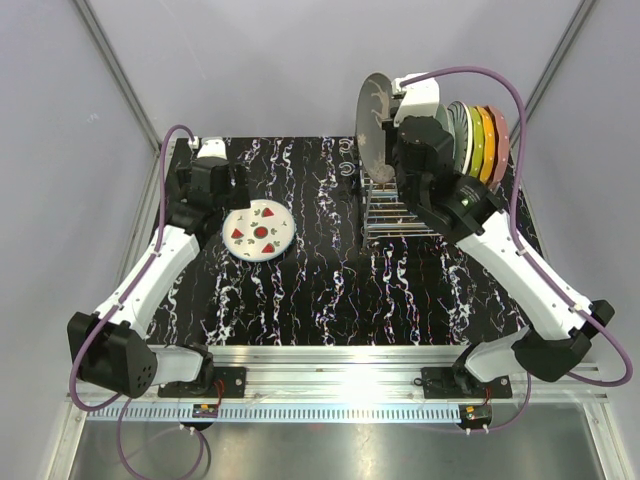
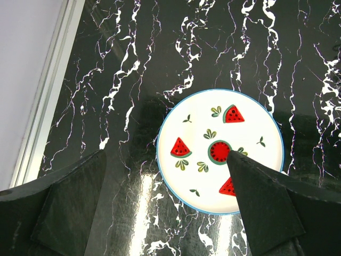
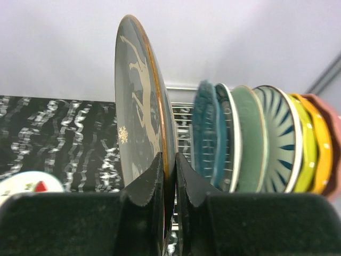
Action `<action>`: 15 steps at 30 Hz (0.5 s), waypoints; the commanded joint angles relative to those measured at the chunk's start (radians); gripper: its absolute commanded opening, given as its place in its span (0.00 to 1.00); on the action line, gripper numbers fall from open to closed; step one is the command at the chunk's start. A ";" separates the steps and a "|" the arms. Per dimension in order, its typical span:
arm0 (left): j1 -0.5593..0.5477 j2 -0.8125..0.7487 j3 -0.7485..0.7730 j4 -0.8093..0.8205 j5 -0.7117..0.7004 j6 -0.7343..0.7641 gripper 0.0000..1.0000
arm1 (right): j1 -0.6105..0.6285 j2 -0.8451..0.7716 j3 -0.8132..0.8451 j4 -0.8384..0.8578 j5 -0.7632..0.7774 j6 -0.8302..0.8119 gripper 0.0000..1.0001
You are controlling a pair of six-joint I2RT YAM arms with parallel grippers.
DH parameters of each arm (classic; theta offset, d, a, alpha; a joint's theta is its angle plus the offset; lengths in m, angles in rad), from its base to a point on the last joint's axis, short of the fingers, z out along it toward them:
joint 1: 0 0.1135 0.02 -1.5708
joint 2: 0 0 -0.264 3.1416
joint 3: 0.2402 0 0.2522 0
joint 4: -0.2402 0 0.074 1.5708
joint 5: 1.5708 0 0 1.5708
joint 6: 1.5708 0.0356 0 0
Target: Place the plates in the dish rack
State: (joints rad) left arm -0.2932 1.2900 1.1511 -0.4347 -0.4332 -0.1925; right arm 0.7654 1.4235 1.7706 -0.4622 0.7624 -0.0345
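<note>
Dish rack (image 1: 385, 215) mostly hidden behind right gripper (image 3: 169, 160), dark plate (image 3: 133, 96).

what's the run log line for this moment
right gripper: shut on dark grey plate, upright at left end of dish rack | left gripper: open over watermelon plate, flat on table

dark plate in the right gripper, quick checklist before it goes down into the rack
1. Grip: right gripper shut on the rim of the dark plate: ok.
2. Plate roughly upright: ok.
3. Gap to the nearest racked teal plate: ok.
4. Lower edge lined up with a slot of the dish rack: cannot tell, hidden by the fingers.
5. Other arm: left gripper open over the watermelon plate, apart from the rack: ok.
</note>
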 commanded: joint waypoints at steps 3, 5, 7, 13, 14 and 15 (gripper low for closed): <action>0.005 -0.037 -0.004 0.054 0.007 -0.002 0.99 | 0.009 -0.064 -0.049 0.230 0.118 -0.130 0.00; 0.005 -0.037 -0.004 0.056 0.008 -0.002 0.99 | 0.008 -0.069 -0.062 0.238 0.127 -0.146 0.00; 0.005 -0.037 -0.005 0.057 0.010 -0.002 0.99 | 0.008 -0.077 -0.083 0.264 0.135 -0.162 0.00; 0.005 -0.028 -0.007 0.056 0.005 0.002 0.99 | 0.006 -0.074 -0.099 0.318 0.161 -0.237 0.00; 0.005 -0.026 -0.005 0.053 0.005 0.001 0.99 | 0.006 -0.072 -0.100 0.326 0.169 -0.245 0.00; 0.005 -0.024 -0.005 0.053 0.007 0.001 0.99 | 0.005 -0.072 -0.102 0.335 0.172 -0.251 0.00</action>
State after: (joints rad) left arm -0.2932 1.2900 1.1511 -0.4320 -0.4271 -0.1925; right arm 0.7654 1.4090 1.6405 -0.3443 0.8726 -0.2291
